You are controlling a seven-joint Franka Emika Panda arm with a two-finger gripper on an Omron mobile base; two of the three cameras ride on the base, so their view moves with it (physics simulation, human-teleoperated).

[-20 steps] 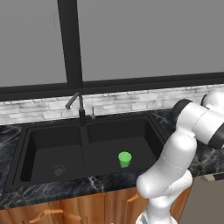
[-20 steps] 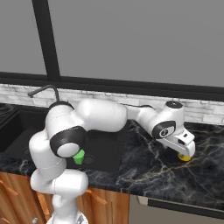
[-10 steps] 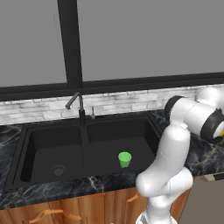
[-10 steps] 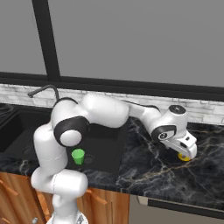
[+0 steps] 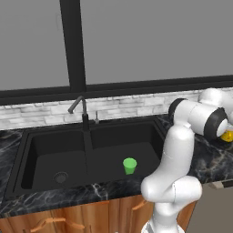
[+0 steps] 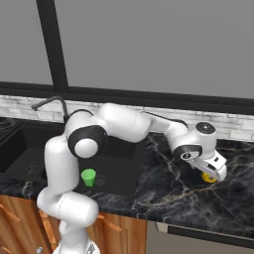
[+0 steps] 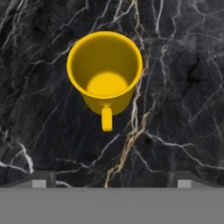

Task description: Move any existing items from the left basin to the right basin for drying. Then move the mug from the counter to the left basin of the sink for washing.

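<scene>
The counter (image 6: 163,191) is being shown as polished black marble, glossy, veined in white and gold. The mug (image 7: 105,74) is being rendered as smooth yellow plastic with a soft sheen. The sink (image 5: 27,150) is being seen as matt black, and the faucet (image 5: 81,109) as dark, dull metal. The green cup (image 5: 129,165) is being shown as smooth plastic. Warm wood grain is being displayed on the cabinets (image 5: 104,216), and pale, faintly rough brick on the backsplash (image 5: 41,113).

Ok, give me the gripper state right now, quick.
Gripper: open, holding nothing, hanging over the yellow mug on the counter.
</scene>
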